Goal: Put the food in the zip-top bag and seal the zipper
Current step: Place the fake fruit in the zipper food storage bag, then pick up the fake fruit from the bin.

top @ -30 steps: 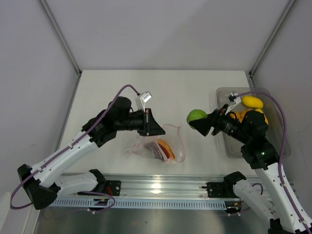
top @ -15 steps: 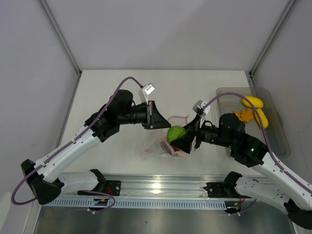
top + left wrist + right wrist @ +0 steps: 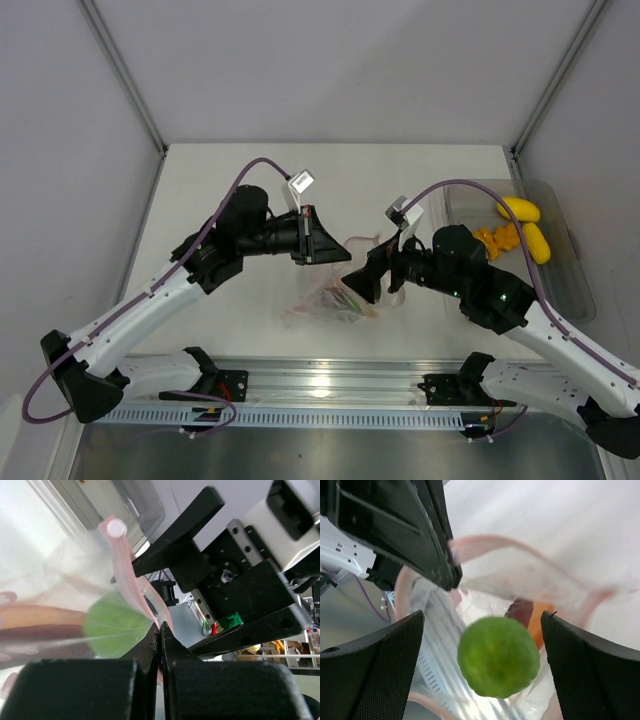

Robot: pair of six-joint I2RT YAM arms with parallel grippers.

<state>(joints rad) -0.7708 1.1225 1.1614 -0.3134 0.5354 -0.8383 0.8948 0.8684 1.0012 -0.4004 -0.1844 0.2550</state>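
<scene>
Left claw (image 3: 340, 257) clamped fully closed, fingers (image 3: 90, 690) pressed together with no gap, pinching the pink-red zipper (image 3: 127, 575) of the zip-top bag (image 3: 325, 300) and holding that edge up off the table (image 3: 220, 180). From the pinch, strip curving up and away to a round cut end. Just left of the pinch, behind the clear film, a blurred green lime (image 3: 116, 625). Further left, brownish shapes inside the bag, too smeared to name.

Right claw (image 3: 362, 285) facing the left one tip to tip across the bag's mouth, spread wide, gripping nothing. Between its two dark fingers (image 3: 370, 680), through its own camera, the lime again, round and slightly blurred, touching neither finger, sitting in the open mouth of the bag. Just beyond the lime, deeper in the bag, a reddish-brown piece (image 3: 521, 611) beside an orange piece (image 3: 537, 625). Around them, the pink rim looping open, its left side running up under the left claw's black finger.

Below both claws from above, the crumpled body of the bag lying on the table, near the front edge.

Well apart from the right claw, behind its arm at the right side of the table, a clear rigid tray (image 3: 575, 295) with two yellow pieces (image 3: 519, 208) and an orange one (image 3: 497, 240) at its far end.
</scene>
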